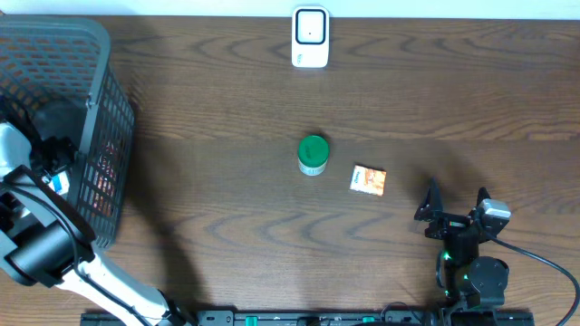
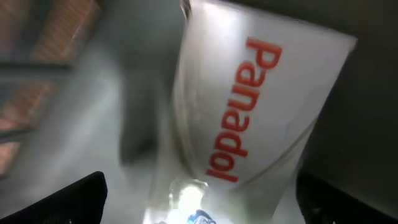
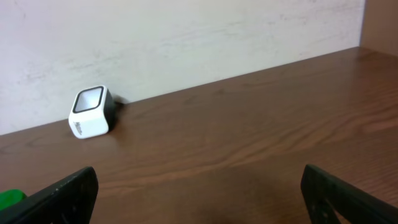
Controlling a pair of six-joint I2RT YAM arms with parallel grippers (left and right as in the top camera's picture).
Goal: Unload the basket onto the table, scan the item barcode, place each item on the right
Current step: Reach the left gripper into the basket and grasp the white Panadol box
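A white box printed "Panadol" in red (image 2: 249, 106) fills the blurred left wrist view, lying in the grey mesh basket (image 1: 100, 54) at the table's left end. My left gripper (image 2: 199, 199) hangs open close over it, one dark finger (image 2: 68, 202) on each side; I cannot tell whether they touch it. From overhead the left gripper (image 1: 53, 165) is down inside the basket. The white barcode scanner (image 1: 310, 36) stands at the table's far edge, also seen as a scanner (image 3: 91, 112) in the right wrist view. My right gripper (image 1: 453, 204) rests open and empty at the front right.
A green-lidded jar (image 1: 313, 155) and a small orange box (image 1: 369, 179) sit near the middle of the wooden table. The basket's tall mesh walls surround the left arm. A pale wall (image 3: 186, 37) rises behind the scanner.
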